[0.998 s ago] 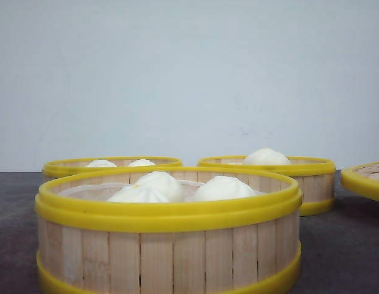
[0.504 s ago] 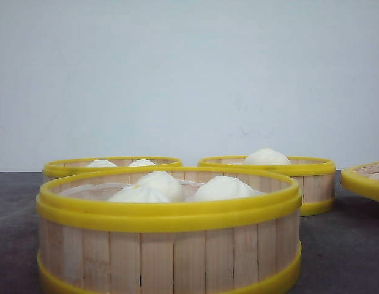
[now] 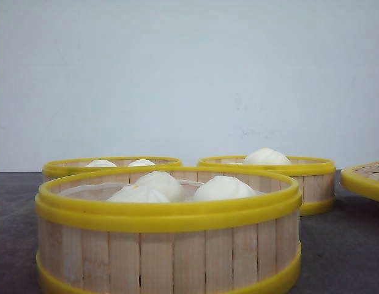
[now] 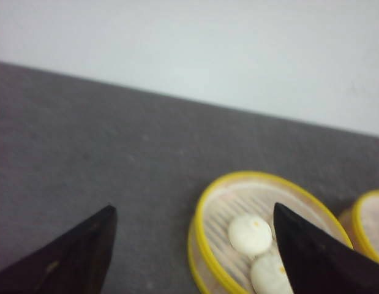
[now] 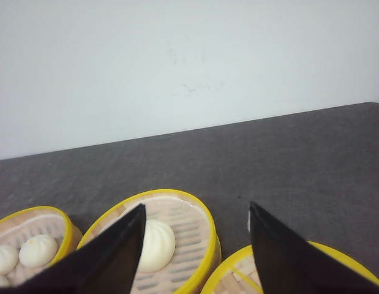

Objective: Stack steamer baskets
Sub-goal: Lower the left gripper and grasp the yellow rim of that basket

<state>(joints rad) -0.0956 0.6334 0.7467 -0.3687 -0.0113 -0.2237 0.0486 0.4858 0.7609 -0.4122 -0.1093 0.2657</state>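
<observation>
Nothing has shifted: three steamer baskets (image 3: 168, 229) sit apart on the worktop (image 3: 336, 245), unstacked. Left gripper (image 4: 192, 245) and right gripper (image 5: 195, 245) hover, jaws wide, empty.

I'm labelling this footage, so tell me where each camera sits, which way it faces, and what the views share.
Front view: low at table height, facing forward past the nearest round bamboo-slat steamer basket with yellow rims toward the pale wall; no robot parts show.
Left wrist view: above the dark table, looking down between the open left pincer at the three-bun basket.
Right wrist view: similar, between the open right pincer at the one-bun basket.
Shared: both baskets also stand at the back of the front view.
</observation>
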